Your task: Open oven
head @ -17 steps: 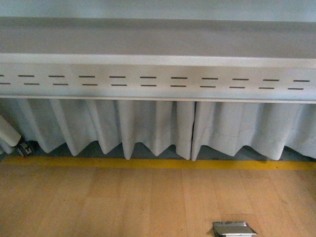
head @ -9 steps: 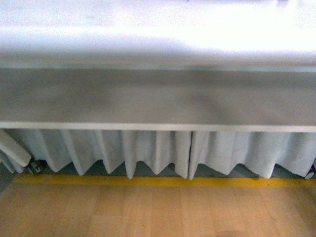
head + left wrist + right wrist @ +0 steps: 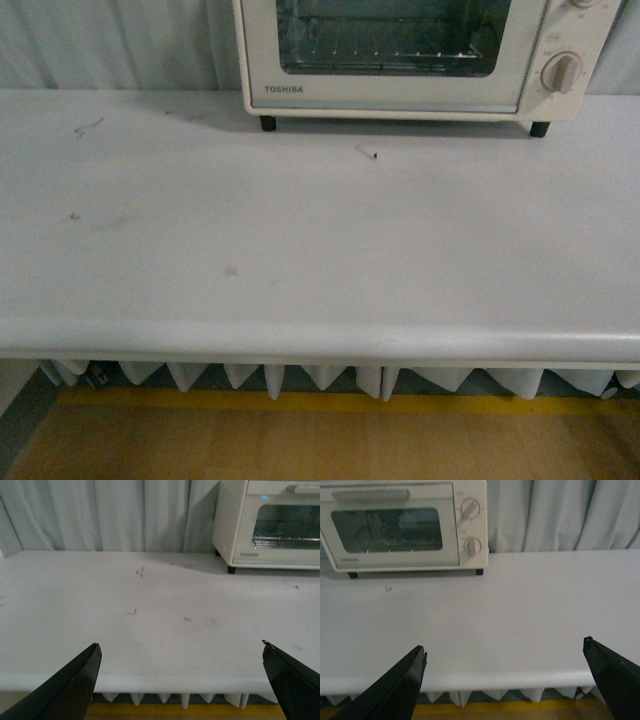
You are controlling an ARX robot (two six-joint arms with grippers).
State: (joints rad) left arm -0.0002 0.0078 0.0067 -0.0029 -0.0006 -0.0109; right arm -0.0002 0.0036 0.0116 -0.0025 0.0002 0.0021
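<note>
Oven door shut, both grippers spread wide at the table's near edge

I have the left gripper (image 3: 181,645) with its dark fingers (image 3: 75,680) far apart and nothing between them, hanging by the front edge of the white table (image 3: 100,605). The right gripper (image 3: 505,645) is parted just as wide and is also empty, by the same edge. The cream Toshiba oven (image 3: 400,55) stands at the far side of the table, well ahead of both grippers: inward from the left one, and inward from the right one too. Its glass door (image 3: 387,530) sits flush with the front, the bar handle (image 3: 370,494) along the door's top. Two beige knobs (image 3: 470,509) are stacked beside the door, on the side nearer the right gripper. A pale curtain (image 3: 560,515) hangs behind the table. Through the glass I can make out a wire rack (image 3: 385,50).
</note>
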